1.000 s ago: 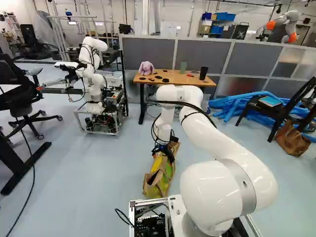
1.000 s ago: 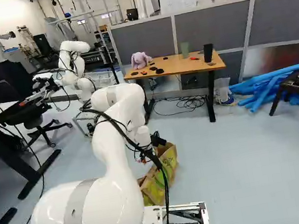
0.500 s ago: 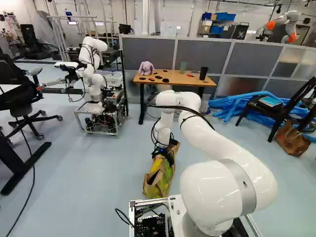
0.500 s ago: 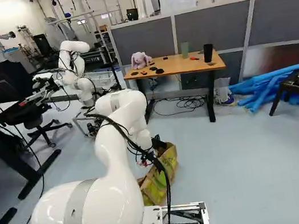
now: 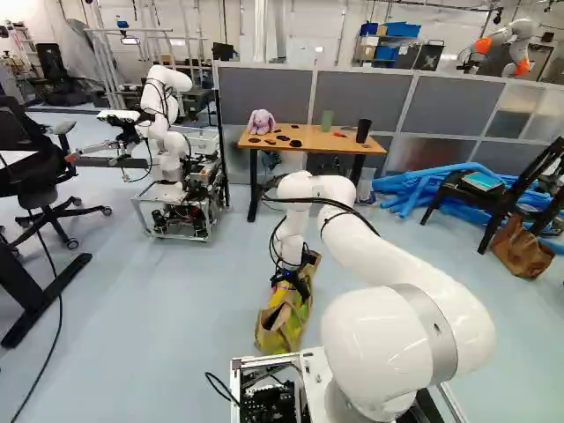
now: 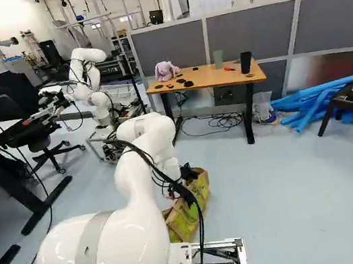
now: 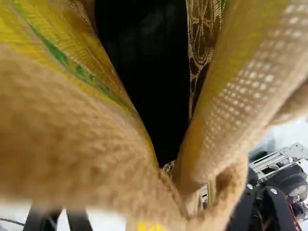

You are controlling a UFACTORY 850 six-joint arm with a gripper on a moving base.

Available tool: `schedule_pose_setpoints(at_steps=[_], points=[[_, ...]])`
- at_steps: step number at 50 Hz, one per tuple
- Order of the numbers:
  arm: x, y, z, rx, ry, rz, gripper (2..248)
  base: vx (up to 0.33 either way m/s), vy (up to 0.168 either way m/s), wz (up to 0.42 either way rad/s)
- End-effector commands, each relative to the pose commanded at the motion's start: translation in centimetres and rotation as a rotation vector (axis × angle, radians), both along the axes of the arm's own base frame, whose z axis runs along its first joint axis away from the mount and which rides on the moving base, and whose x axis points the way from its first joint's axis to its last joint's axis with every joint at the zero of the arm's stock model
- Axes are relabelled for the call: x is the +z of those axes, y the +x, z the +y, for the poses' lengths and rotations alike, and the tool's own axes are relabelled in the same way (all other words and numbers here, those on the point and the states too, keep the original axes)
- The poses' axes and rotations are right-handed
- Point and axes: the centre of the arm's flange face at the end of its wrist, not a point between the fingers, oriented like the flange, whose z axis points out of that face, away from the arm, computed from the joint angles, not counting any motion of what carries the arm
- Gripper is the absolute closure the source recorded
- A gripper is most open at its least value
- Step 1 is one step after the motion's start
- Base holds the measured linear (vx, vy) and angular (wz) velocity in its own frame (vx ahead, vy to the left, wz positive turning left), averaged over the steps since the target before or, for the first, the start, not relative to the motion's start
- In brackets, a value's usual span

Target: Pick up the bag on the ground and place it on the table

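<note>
The shopping bag (image 5: pixel 282 328) is on the floor, at 6 o'clock from the wooden table (image 5: pixel 308 139) in the left base view. The black gripper (image 5: pixel 289 280) is down at the bag's 12 o'clock end. It is open and has no hold, though brown cloth hides much of it. In the wrist view, the bag's dark mouth gapes ahead of the gripper, and its floppy rim folds up close. If the gripper gets just a thin fold, the cloth could slip out when the white arm (image 5: pixel 414 264) lifts. A grip on one side could make the bag tip and spill anything inside. If it is not lifted high enough, it could bump the table edge. Up there, a swinging bag could knock over the pink plush toy (image 5: pixel 261 122) or the black cup (image 5: pixel 363 130).
</note>
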Motion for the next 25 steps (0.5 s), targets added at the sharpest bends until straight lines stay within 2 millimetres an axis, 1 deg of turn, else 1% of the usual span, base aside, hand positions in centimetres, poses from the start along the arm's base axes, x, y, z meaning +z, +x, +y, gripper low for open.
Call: schedule_pose_setpoints(at_steps=[1,5,6,11,12,16,17,21,22,25], points=[[-0.08,0.00,0.00,0.000,0.000,0.000,12,0.000,0.000,0.000],[-0.26,-0.01,0.00,0.000,0.000,0.000,12,0.000,0.000,0.000],[-0.28,-0.01,0.00,0.000,0.000,0.000,48,0.000,0.000,0.000],[-0.35,-0.01,0.00,0.000,0.000,0.000,48,0.000,0.000,0.000],[-0.36,-0.01,0.00,0.000,0.000,0.000,86,0.000,0.000,0.000],[-0.37,-0.01,0.00,0.000,0.000,0.000,86,0.000,0.000,0.000],[-0.37,-0.01,0.00,0.000,0.000,0.000,125,0.000,0.000,0.000],[-0.37,-0.01,0.00,0.000,0.000,0.000,125,0.000,0.000,0.000],[-0.37,-0.01,0.00,0.000,0.000,0.000,161,0.000,0.000,0.000],[-0.37,-0.01,0.00,0.000,0.000,0.000,161,0.000,0.000,0.000]])
